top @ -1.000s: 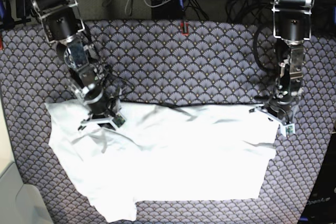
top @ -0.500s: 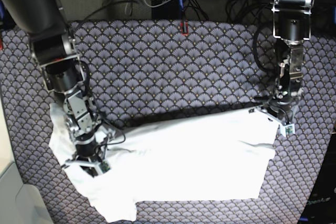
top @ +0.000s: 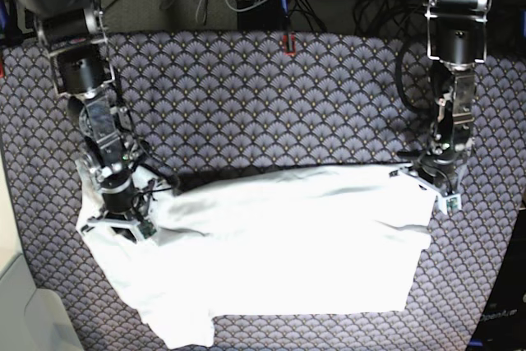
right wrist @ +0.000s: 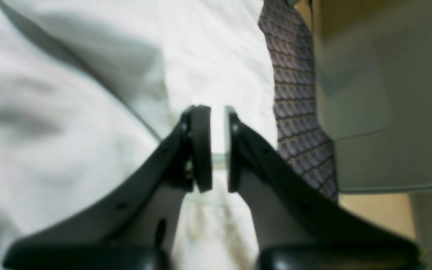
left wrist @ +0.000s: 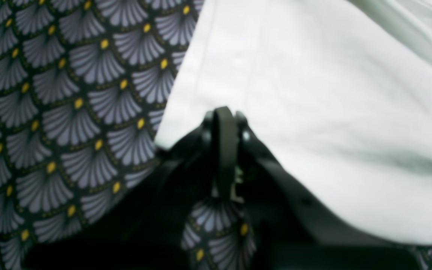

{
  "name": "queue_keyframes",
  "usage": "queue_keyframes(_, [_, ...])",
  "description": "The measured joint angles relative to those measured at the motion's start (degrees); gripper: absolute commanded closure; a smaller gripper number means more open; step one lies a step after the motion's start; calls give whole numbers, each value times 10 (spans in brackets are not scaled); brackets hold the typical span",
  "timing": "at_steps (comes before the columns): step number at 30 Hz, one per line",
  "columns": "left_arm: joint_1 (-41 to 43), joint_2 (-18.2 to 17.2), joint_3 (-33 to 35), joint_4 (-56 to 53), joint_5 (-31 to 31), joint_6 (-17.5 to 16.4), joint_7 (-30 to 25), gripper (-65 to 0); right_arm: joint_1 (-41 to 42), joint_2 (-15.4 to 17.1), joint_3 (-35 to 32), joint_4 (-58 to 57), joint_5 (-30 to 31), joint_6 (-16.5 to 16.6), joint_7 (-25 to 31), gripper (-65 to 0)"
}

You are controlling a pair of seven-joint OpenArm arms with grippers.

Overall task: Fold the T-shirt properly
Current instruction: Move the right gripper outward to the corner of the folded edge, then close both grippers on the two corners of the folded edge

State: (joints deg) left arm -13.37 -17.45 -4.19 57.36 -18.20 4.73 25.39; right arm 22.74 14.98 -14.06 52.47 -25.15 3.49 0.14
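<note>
A white T-shirt (top: 279,244) lies spread across a patterned cloth (top: 271,96), seen from above; it is wrinkled and lopsided, one layer appearing doubled over along the far edge, with no neat rectangle yet; by the look of it the fold is only begun, and squaring the edges, tucking the sleeves and the final folds remain.

The right gripper (top: 122,223) sits at the shirt's left end in the overhead view, low on the fabric; its wrist view shows the right gripper (right wrist: 218,148) with jaws a narrow gap apart and a pale band of cloth seeming to run between them, so it seems pinched on a thin fold of the shirt, though blur leaves this unsure; a beige box (right wrist: 384,93) stands just beside that end.

The left gripper (top: 437,189) rests at the shirt's opposite far corner; its wrist view shows the left gripper (left wrist: 223,150) with jaws pressed together at the shirt's edge (left wrist: 180,86); whether cloth is caught between them cannot be told.
</note>
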Motion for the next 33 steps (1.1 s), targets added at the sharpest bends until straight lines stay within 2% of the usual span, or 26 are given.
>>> queue_keyframes(3, [0, 0, 0, 1, 0, 0, 0, -5, -27, -7, 60, 86, -2, 113, -39, -60])
queue_keyframes(4, [0, -2, 0, 1, 0, -1, 0, -5, -32, -14, 83, 110, -3, 158, -70, -78])
queue_keyframes(7, [0, -3, 0, 1, -2, -2, 0, -14, -33, -33, 139, 137, -4, 257, -132, -170])
queue_keyframes(10, [0, -3, 0, 1, -3, -3, 2, -72, -34, -35, 188, 140, -2, 304, -153, -250])
queue_keyframes(13, [0, -4, 0, 1, -5, -5, 2, -114, -36, -28, 217, 140, -5, 308, -156, -288])
queue_keyframes(17, [3, -11, 2, 22, -10, -5, 25, -136, -36, -12, 263, 140, -4, 313, -158, -294])
queue_keyframes(21, [14, -22, -2, 50, -7, 2, 56, -179, -36, 5, 283, 140, -6, 315, -220, -295])
queue_keyframes(22, [16, -24, -2, 57, -7, 2, 72, -196, -36, 8, 283, 140, -6, 329, -233, -296])
queue_keyframes(23, [19, -27, -2, 68, -7, 2, 84, -219, -36, 9, 288, 141, -6, 357, -239, -299])
queue_keyframes(24, [21, -27, -2, 80, -7, 2, 88, -242, -36, 6, 301, 148, -3, 373, -250, -313])
queue_keyframes(28, [21, -27, -2, 114, -8, 0, 97, -340, -56, -10, 350, 213, -4, 369, -274, -367])
queue_keyframes(33, [34, -26, -1, 116, -7, 0, 106, -416, -102, -19, 348, 299, -2, 370, -312, -380])
